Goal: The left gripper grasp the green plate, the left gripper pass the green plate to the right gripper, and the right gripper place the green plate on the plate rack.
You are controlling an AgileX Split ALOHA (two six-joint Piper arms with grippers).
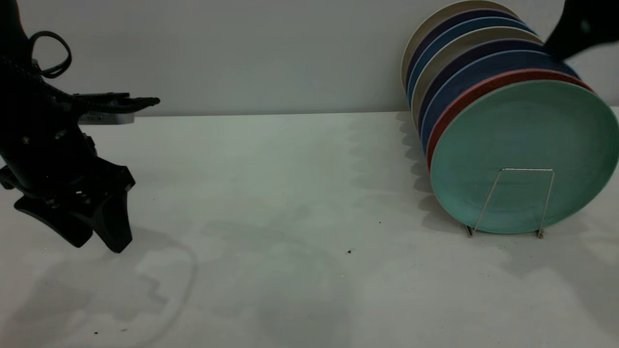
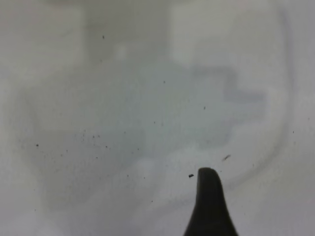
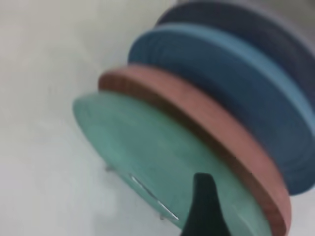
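1. Far left of the exterior view: left gripper [image 1: 99,241] hangs low over the table [image 1: 290,193], tips pointed down and just above the surface; the 2 fingers are spread wide with a gap between the tips, nothing held; looped black cable [image 1: 51,53] sits above it on the arm.
2. Left wrist view: only 1 finger [image 2: 209,206] shows over bare table with a few dark specks; nothing between or near the fingers.
3. Middle: wide open stretch of table from the left gripper across to the plates; only shadows and small dark specks [image 1: 349,251] on it; table's back edge meets the wall behind.
4. Right: green plate [image 1: 524,154] stands on edge, tilted back, frontmost in the row on the plate rack [image 1: 505,200]; 1 wire loop of the rack crosses the plate's lower face; the plate's right edge runs to the frame border.
5. Right behind it, touching or nearly so: salmon-pink plate [image 1: 464,99], then blue plates [image 1: 454,72] and cream plates [image 1: 425,48], all leaning the same way, rims overlapping.
6. Top right corner: right gripper [image 1: 578,29] shows as a dark shape above the stack's upper rims, apart from the green plate; cannot tell how its fingers stand; right wrist view shows 1 finger [image 3: 204,211] over the green plate's face [image 3: 162,157].
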